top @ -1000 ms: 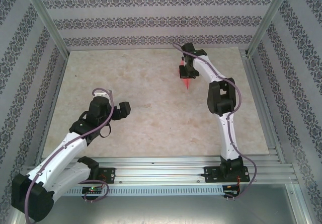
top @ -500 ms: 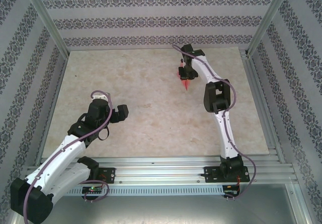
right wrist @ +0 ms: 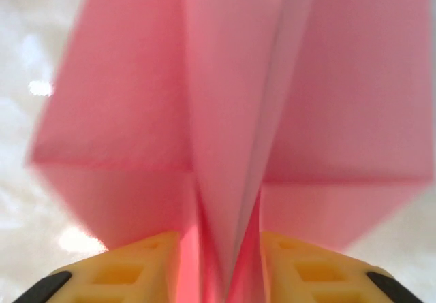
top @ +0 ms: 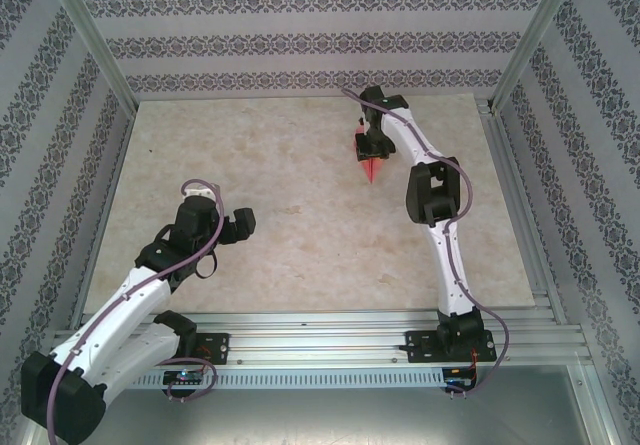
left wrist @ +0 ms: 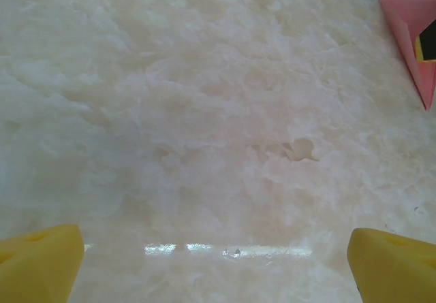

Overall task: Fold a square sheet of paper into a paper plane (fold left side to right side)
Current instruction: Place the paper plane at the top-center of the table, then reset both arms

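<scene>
Looks like the closing step: setting the finished paper plane down at the far side of the desk, right of centre, nose toward the arm bases. Already folded into a slim dart, wings spread to either side of a centre keel. Cannot tell whether fully resting on the surface. Straddled at that keel by the right end effector, with yellow fingers close against the pink on both sides; impossible to tell whether pinching or merely flanking. Well apart from the left end effector, spread wide over bare desk and holding nothing.

Next, probably: part the right fingers fully, make sure of no snag on the keel, then lift straight up and back. Calls for care not to drag the light paper or flatten a wing.
</scene>
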